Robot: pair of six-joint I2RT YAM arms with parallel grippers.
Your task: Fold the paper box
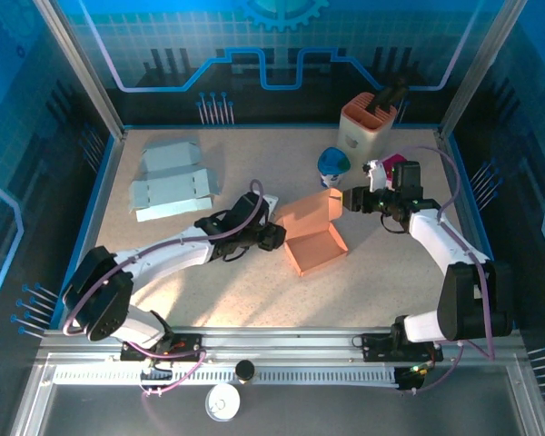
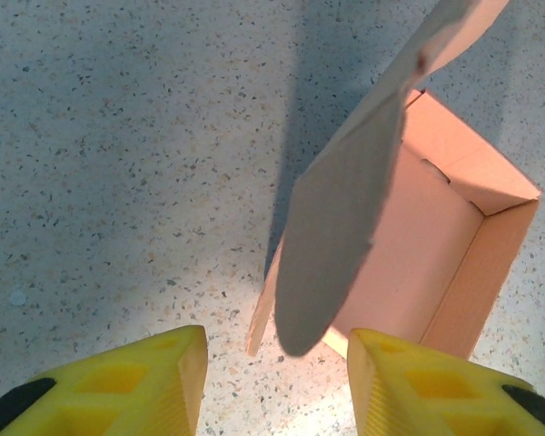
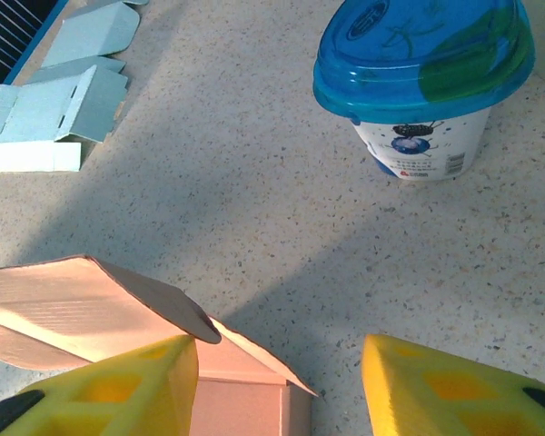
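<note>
Seen from above, the left fingers (image 1: pixel 272 238) and right fingers (image 1: pixel 352 200) flank the orange paper box (image 1: pixel 316 250) mid-surface (image 1: pixel 254 300). Its long axis runs roughly left-right, with the lid raised. In the left wrist view, the fingers are spread and empty, and the box opens upward. In the right wrist view, the fingers are spread beside the lid, and the label on the blue-lidded cup (image 3: pixel 422 82) is unreadable.

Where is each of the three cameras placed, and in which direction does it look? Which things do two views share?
Top external: above and behind the arms, looking down; left end effector and right end effector flank the orange paper box.
Left wrist: looks down at the box; yellow fingers below.
Right wrist: looks over the table at the blue-lidded cup; yellow fingers below.
Shared: the cup, top and right wrist.
</note>
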